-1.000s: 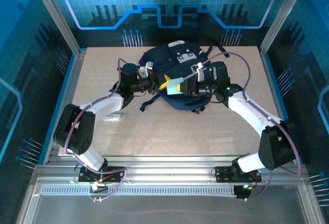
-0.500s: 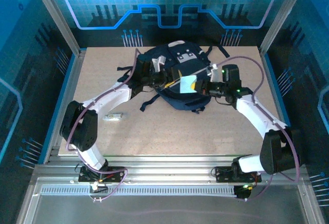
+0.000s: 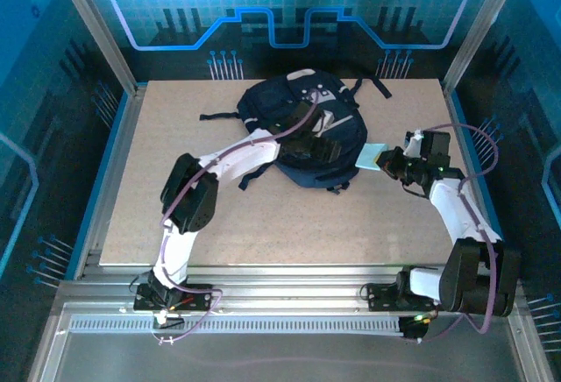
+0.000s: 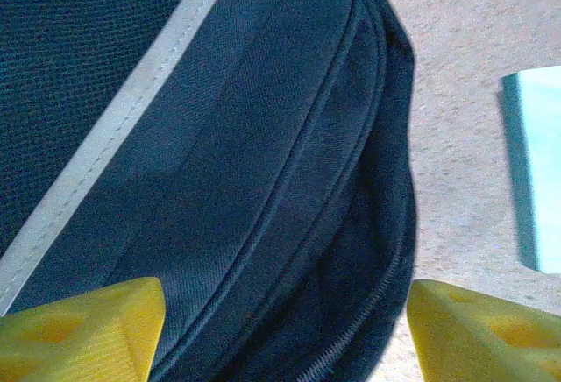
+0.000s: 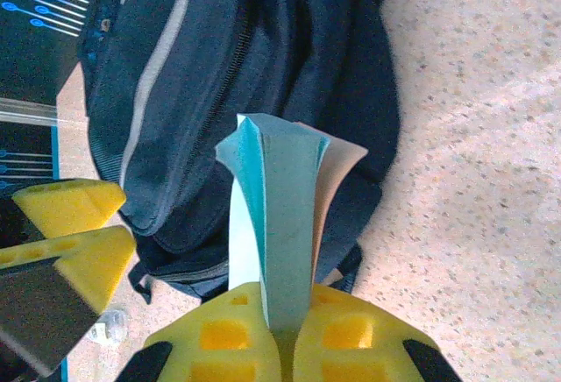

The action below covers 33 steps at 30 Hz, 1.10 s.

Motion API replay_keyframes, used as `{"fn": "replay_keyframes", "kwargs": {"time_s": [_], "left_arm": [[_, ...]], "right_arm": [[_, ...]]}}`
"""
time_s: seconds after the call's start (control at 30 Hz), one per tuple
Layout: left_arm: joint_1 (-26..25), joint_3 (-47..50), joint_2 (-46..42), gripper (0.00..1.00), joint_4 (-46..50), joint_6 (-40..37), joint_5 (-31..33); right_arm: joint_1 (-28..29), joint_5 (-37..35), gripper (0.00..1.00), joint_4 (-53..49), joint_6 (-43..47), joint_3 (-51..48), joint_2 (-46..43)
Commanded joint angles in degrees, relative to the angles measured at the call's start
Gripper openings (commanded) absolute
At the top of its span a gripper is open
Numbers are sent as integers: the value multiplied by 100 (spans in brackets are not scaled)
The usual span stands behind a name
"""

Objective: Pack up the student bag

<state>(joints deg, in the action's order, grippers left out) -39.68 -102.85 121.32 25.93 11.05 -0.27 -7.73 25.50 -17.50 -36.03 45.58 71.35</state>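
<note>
Left arm [image 3: 238,152] and right arm [image 3: 456,211] show white links, black joints [image 3: 191,202], purple cables [image 3: 469,128], yellow fingers [image 5: 377,343]

Here's the student bag [image 3: 267,106]: big, dark navy with light grey stripes, lying flat at the far middle of the counter [image 3: 158,224], black straps splayed out on either side.
</note>
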Motion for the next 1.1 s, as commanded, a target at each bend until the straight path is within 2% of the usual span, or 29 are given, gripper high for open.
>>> {"fn": "replay_keyframes", "kwargs": {"time_s": [0.0, 0.23, 0.33, 0.4, 0.5, 0.63, 0.67, 0.9, 1.07], "left_arm": [[-19, -435, 375, 75, 568, -864, 861], [-12, -723, 807, 74, 431, -1255, 1805], [-9, -742, 974, 69, 255, -1447, 2067], [1, -768, 1092, 62, 217, -1524, 2039], [2, -806, 1187, 43, 254, -1546, 1943], [-4, -789, 995, 5, 319, -1472, 1675], [18, -805, 913, 0, 356, -1413, 1559], [479, -942, 261, 0, 571, -389, 70], [760, -949, -47, 0, 588, 50, -644]], "right_arm": [[-91, 96, 0, -61, -1, -73, -220], [-99, 214, 0, -13, 8, -50, -214], [-92, 331, 0, 111, -15, -82, -202], [-97, 415, 0, 178, -27, -107, -192], [-96, 491, 0, 218, -50, -113, -174], [-55, 518, 0, 434, -237, -165, -132], [-14, 501, 0, 556, -330, -205, -115], [406, 253, 0, 1117, -730, -148, 89], [575, 210, 0, 1345, -909, 13, 329]]}}
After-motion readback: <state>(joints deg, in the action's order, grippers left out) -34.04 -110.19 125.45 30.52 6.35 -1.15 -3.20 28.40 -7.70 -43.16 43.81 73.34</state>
